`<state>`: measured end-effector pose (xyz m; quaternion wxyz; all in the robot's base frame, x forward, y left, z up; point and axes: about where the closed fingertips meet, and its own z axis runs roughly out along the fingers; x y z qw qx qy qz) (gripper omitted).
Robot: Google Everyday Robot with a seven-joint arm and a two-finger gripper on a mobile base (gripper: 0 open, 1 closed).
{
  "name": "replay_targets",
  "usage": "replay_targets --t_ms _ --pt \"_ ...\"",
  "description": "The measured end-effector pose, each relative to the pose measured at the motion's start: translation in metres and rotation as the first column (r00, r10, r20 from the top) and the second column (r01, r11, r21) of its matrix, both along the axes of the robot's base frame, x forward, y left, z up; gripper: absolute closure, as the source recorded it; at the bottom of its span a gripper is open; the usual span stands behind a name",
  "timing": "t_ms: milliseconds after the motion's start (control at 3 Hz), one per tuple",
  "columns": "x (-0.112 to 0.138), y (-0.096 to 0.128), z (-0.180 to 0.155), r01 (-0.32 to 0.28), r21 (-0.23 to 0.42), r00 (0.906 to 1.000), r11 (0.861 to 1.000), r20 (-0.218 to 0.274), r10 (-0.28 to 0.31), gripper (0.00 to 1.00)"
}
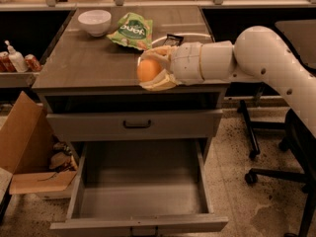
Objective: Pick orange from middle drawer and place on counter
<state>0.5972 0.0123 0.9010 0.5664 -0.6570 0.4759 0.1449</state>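
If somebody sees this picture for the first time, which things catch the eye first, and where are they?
The bright orange stands out most, clamped in the gripper of the white arm at the front edge of the counter. Below, the open drawer shows a bare grey floor. A white bowl and a green bag sit at the back of the counter.

Warm, dimmish light from overhead. Glossy grey-brown wood-grain counter (89,63) has soft sheen twd back; deep shadow under its front lip. Pale two-finger gripper (154,72), at counter's front edge, clamps small round orange fruit (147,69), lit on top, shaded below. Wide grey middle drawer (140,191) darker at back.
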Motion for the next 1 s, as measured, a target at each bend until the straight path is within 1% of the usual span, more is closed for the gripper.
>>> replay_targets --t_ms 333,667,1000 --pt "0.028 0.001 0.010 0.070 0.018 0.9973 0.997 -0.022 -0.070 1.00" --pt "0.053 0.000 0.015 0.135 0.033 0.9900 0.990 -0.046 -0.133 1.00" --pt "0.098 -0.012 -0.004 0.185 0.051 0.9771 0.981 -0.116 -0.178 1.00"
